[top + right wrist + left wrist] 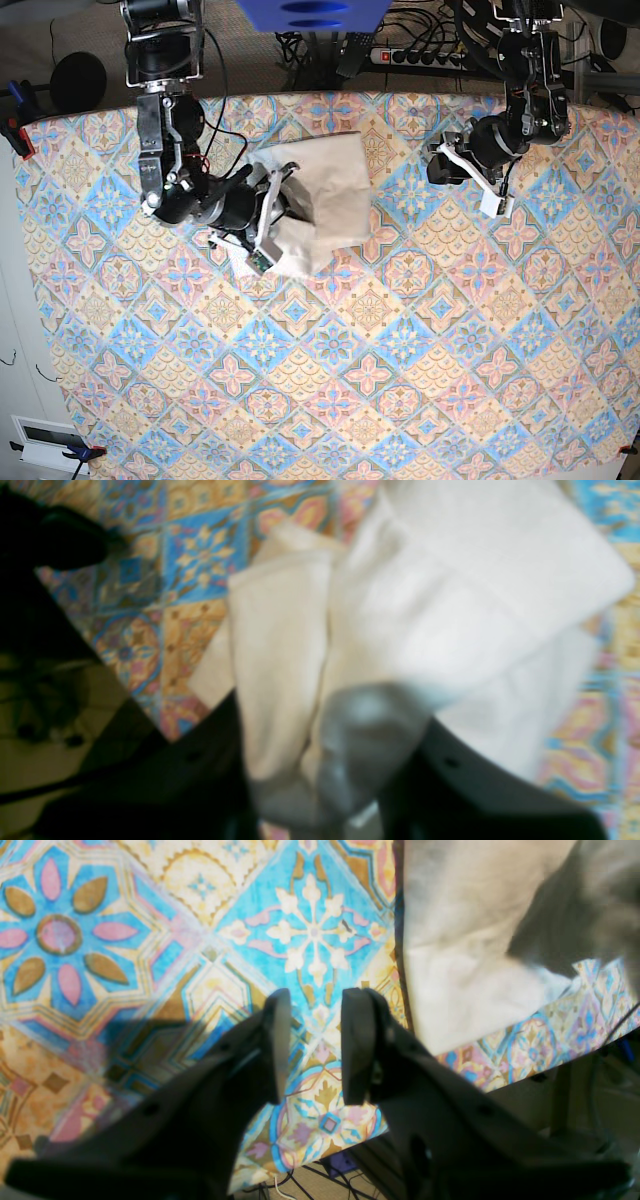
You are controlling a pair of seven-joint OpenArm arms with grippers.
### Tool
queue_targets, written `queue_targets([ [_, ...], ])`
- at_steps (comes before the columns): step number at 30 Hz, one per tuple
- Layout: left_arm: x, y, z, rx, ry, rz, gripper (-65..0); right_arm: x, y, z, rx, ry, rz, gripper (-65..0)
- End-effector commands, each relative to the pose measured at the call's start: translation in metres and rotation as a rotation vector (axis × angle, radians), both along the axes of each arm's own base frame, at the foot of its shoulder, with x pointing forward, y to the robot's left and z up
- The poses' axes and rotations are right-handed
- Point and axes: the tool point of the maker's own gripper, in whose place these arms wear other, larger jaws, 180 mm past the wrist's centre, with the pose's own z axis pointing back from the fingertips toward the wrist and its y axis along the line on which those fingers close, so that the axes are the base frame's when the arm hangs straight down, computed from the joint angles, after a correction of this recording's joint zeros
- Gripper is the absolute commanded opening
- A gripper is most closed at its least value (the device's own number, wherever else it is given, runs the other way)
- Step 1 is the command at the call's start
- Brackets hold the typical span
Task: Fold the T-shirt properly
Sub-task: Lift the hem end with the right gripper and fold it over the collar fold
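The T-shirt lies as a white, partly folded bundle on the patterned table, left of centre at the back, and no print shows. My right gripper is at the bundle's left side, shut on a fold of the T-shirt. In the right wrist view the bunched cloth runs down between the right gripper's dark fingers. My left gripper hovers to the right of the shirt, apart from it. The left gripper stands open with only tablecloth between its fingers, and the T-shirt's edge is off to the upper right.
The tablecloth covers the whole table. A power strip and cables lie behind the far edge, beside a blue object. Clamps hold the cloth at the left corners. The table edge shows near the left gripper.
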Motion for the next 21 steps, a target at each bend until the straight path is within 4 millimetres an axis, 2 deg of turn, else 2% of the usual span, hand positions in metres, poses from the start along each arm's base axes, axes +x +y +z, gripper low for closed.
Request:
queue_targets([
  [1, 0.008, 0.001, 0.009, -0.006, -0.039, -0.001, -48.6, 0.008, 0.011, 0.013, 0.042, -0.038, 0.019, -64.8],
  [7, 0.007, 0.0, 0.009, -0.008, -0.039, 0.001, -48.6, 0.022, 0.054, 0.038, 0.081, -0.137, 0.149, -64.3],
  [9, 0.007, 0.0, 0.009, -0.008, -0.039, 0.001, -48.6, 0.016, 0.07, 0.037, 0.091, -0.137, 0.202, -60.4],
  [11, 0.007, 0.0, 0.009, -0.008, -0.039, 0.001, -48.6, 0.011, 0.079, 0.033, 0.092, -0.127, 0.234, -53.7],
  [13, 0.007, 0.0, 0.008, -0.008, -0.037, 0.001, -48.6, 0.007, 0.082, 0.03, 0.088, -0.118, 0.252, -46.2],
  [16, 0.006, 0.0, 0.008, -0.008, -0.036, 0.001, -48.6, 0.006, 0.084, 0.033, 0.089, -0.128, 0.259, -39.3],
  [21, 0.007, 0.0, 0.008, -0.008, -0.038, -0.001, -48.5, 0.009, 0.081, 0.035, 0.081, -0.141, 0.258, -38.0],
])
